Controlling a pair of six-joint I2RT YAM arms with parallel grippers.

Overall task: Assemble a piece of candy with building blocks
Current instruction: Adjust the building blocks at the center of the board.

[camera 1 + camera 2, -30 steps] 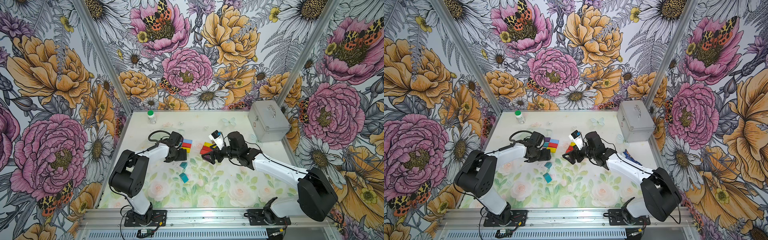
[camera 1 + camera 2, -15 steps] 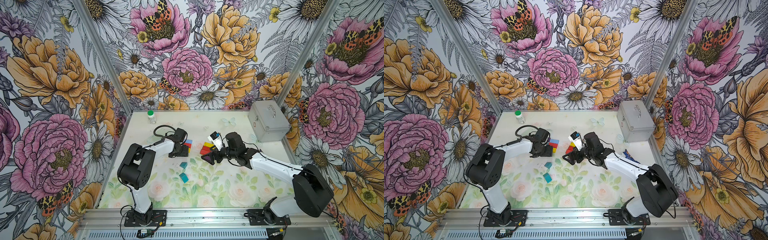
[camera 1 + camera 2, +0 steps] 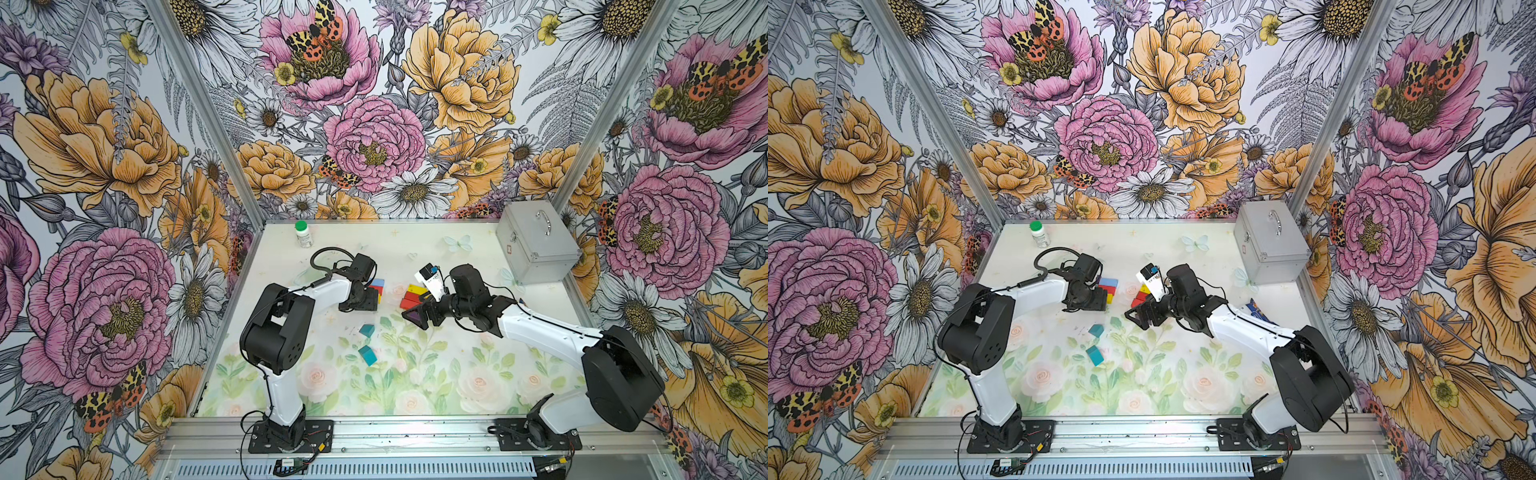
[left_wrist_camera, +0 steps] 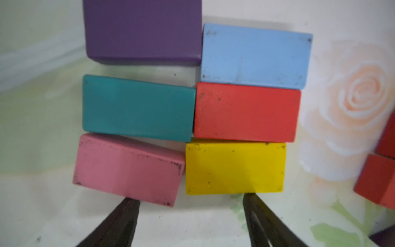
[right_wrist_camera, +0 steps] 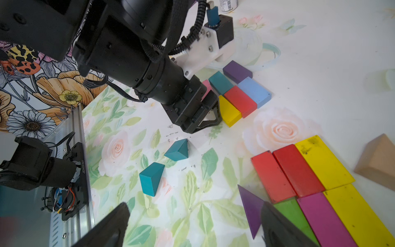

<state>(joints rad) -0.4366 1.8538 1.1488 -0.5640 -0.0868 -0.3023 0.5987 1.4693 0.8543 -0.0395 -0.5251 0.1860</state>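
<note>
Black fingers [image 4: 128, 222] of the left gripper [image 4: 190, 198] stand partly apart with nothing between them. In the left wrist view we see one tip at the near edge of the pink brick [image 4: 128, 169] and the other at the near edge of the yellow brick [image 4: 234, 166]. We cannot tell whether they press or merely meet them.

These two bricks end a block of six lying flat on the table [image 3: 457, 374]. The pink brick, teal brick [image 4: 137, 109] and purple brick [image 4: 142, 32] form one column. The yellow brick, red brick [image 4: 245, 112] and light blue brick [image 4: 255, 56] form the other. The pink brick sits tilted. The purple brick lies a gap away from the teal one, its end against the light blue.

The right gripper [image 5: 194, 205] is spread wide and holds nothing. The purple triangle [image 5: 251, 209] lies flat inside that gap, right against one finger [image 5: 282, 228], which covers its corner. Just past this finger we find a second group of bricks [image 5: 324, 220], red, yellow, green and magenta, packed side by side. A tan triangle [image 5: 378, 162] lies near them.

A teal triangle [image 5: 177, 150] and a second teal triangle [image 5: 150, 178] lie close together between the two grippers, touching neither.

In both top views a silver metal case [image 3: 536, 245] stands shut at the far right corner, so we cannot see inside. A capped white bottle [image 3: 303, 235] stands upright at the far left.
</note>
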